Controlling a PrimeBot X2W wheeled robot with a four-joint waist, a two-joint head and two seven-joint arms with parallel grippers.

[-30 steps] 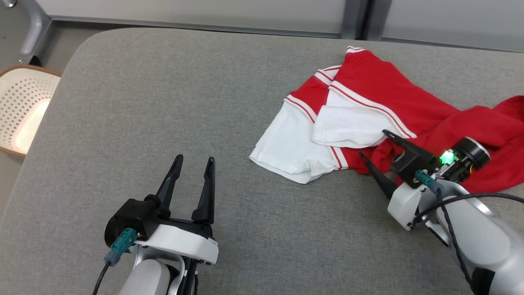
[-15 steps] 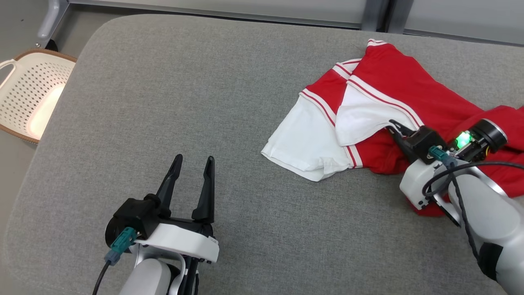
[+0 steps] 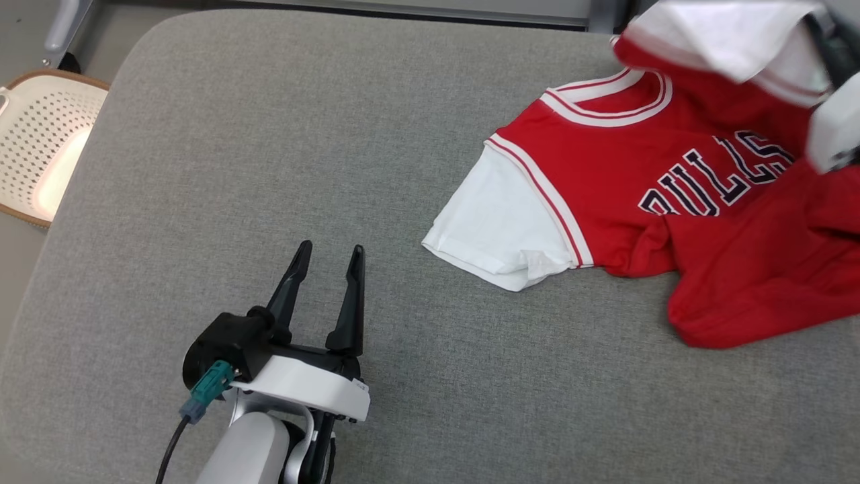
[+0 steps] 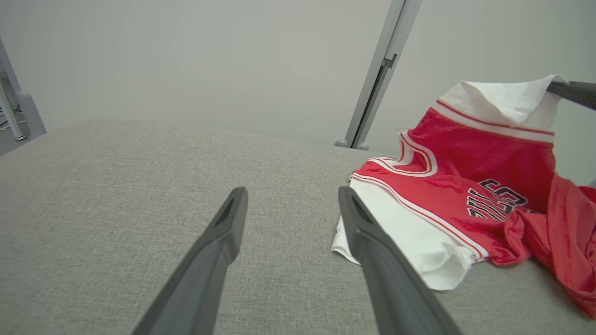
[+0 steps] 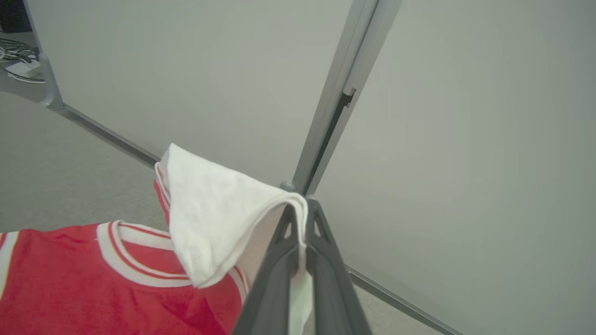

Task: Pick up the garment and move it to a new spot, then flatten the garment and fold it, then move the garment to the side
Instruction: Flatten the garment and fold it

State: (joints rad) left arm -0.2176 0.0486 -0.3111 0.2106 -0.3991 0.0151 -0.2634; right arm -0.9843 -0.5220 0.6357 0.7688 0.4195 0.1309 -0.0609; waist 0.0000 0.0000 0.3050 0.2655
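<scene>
Two pincers are in play, and you have only one of them working.

Head view: the left pincer (image 3: 332, 249) stands wide and empty over bare grey worktop (image 3: 269, 134), well apart from the garment (image 3: 672, 175). That red jersey lies on the worktop's right half, lettering up. Its flat sleeve (image 3: 500, 228) rests on the surface, and its raised sleeve (image 3: 725, 33) hangs from the right pincer (image 3: 823, 40) at the upper right. A perforated basket (image 3: 40, 148) sits beyond the left edge.

Left wrist view: your left fingers spread over bare fabric, with the jersey off to their right. Its lower body is bunched into red folds.

Right wrist view: the jaws are closed on a thin fold of white sleeve cloth, which drapes over their tips.

Watch that pinch. You hold one sleeve only, so as you lift, the weight of the body may pull the cloth out of the jaws. Dragging it by a single corner may also twist the bunched hem tighter or trail it off the right edge, which would make flattening harder.
</scene>
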